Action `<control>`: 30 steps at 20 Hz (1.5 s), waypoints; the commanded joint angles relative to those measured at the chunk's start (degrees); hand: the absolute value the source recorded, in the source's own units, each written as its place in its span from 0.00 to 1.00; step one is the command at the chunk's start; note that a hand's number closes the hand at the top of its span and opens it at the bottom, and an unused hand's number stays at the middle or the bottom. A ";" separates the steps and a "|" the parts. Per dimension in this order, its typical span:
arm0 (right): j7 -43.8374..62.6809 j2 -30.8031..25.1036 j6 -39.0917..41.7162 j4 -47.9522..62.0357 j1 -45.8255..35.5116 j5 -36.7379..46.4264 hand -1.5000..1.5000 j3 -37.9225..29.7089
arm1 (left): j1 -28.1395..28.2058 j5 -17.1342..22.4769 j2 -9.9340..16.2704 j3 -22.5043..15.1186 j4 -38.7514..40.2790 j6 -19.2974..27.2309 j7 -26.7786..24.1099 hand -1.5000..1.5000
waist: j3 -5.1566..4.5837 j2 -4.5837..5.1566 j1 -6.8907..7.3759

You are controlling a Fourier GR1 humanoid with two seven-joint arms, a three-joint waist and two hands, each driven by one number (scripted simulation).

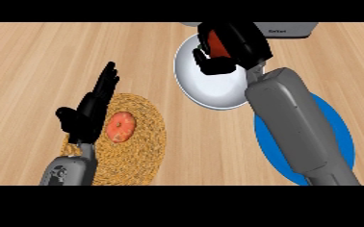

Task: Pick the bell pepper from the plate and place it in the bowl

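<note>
Grey and bulky, the right forearm (302,125) fills the lower right of the head view, rising from the bottom edge and slanting up toward the top centre. It crosses over a blue plate (340,133), hiding the plate's middle, so only blue arcs show on either side of the arm.

Under everything lies the wooden desk (43,57), pale with grain running up and down the view.

Next in size is a round woven mat (146,139) at lower left, straw-coloured with a coiled pattern. An orange-red round fruit, perhaps a tomato (122,126), sits on it near the mat's centre.

At upper centre stands the white bowl (213,91), just left of the blue plate; whether it touches or overlaps the plate's edge cannot be told from here. Behind the bowl, at the top edge, a grey appliance (292,30) shows only in part.

The right hand (238,45) hangs over the far part of the bowl, its black fingers curled round the red bell pepper (216,44), of which only a strip shows between the fingers. The pepper is held above the bowl's inside, and whether it touches the bowl cannot be seen.

The left hand (92,108) shows at the left over the mat's edge, fingers straight and pointing up, holding nothing, just beside the fruit.
</note>
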 commanded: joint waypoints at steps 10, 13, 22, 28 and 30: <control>-16.17 0.28 7.64 28.75 -4.10 -5.58 0.00 -6.73 | -0.09 0.74 0.62 0.62 -1.47 -1.01 2.33 0.50 | 0.03 0.08 0.31; -23.83 0.13 7.81 33.54 -6.07 -8.02 0.00 -9.75 | 2.18 1.75 0.65 0.40 -0.27 -2.92 -1.45 0.50 | 0.03 0.19 0.64; -23.72 1.33 6.30 28.23 -8.72 -17.65 0.00 -19.65 | -0.39 1.07 0.81 2.27 1.21 -1.24 -0.48 0.50 | 0.00 -0.28 -0.82; -17.14 -2.08 14.61 29.58 -10.50 -24.61 0.00 -24.59 | -1.27 -1.79 -1.27 0.39 3.04 1.09 -1.70 0.50 | 0.00 -0.26 -0.88; -20.42 -5.12 16.97 30.74 -7.40 -26.34 0.00 -26.44 | 2.44 0.49 0.29 0.63 -2.07 -1.63 -1.03 0.50 | 0.01 -0.29 -0.49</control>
